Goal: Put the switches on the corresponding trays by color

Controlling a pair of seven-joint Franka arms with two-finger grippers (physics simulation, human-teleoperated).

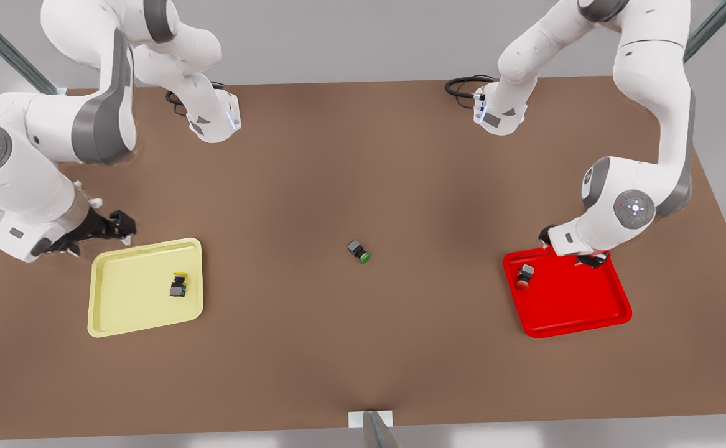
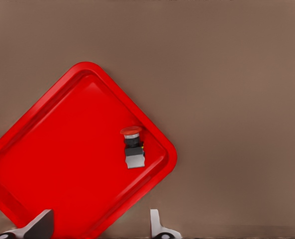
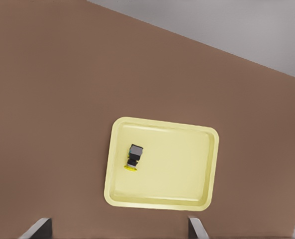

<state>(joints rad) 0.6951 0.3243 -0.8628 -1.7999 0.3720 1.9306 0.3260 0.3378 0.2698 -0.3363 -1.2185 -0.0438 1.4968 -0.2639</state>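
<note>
The yellow-capped switch (image 1: 179,285) (image 3: 133,157) lies on its side in the pale yellow tray (image 1: 132,292) (image 3: 177,164) at the front view's left. Above that tray's far left corner my right gripper (image 1: 121,226) (image 3: 118,228) hangs open and empty. At the front view's right, the red-capped switch (image 1: 524,275) (image 2: 133,147) lies inside the red tray (image 1: 574,298) (image 2: 62,159) near its left rim. My left gripper (image 1: 590,260) (image 2: 98,226) hovers open over this tray's far edge, holding nothing. A green-capped switch (image 1: 359,251) lies alone on the brown table between the trays.
Both arm bases stand at the table's far side, each with a black cable (image 1: 462,84) beside it. A small metal bracket (image 1: 370,420) sits at the middle of the near edge. Bare brown tabletop (image 1: 363,348) surrounds the trays.
</note>
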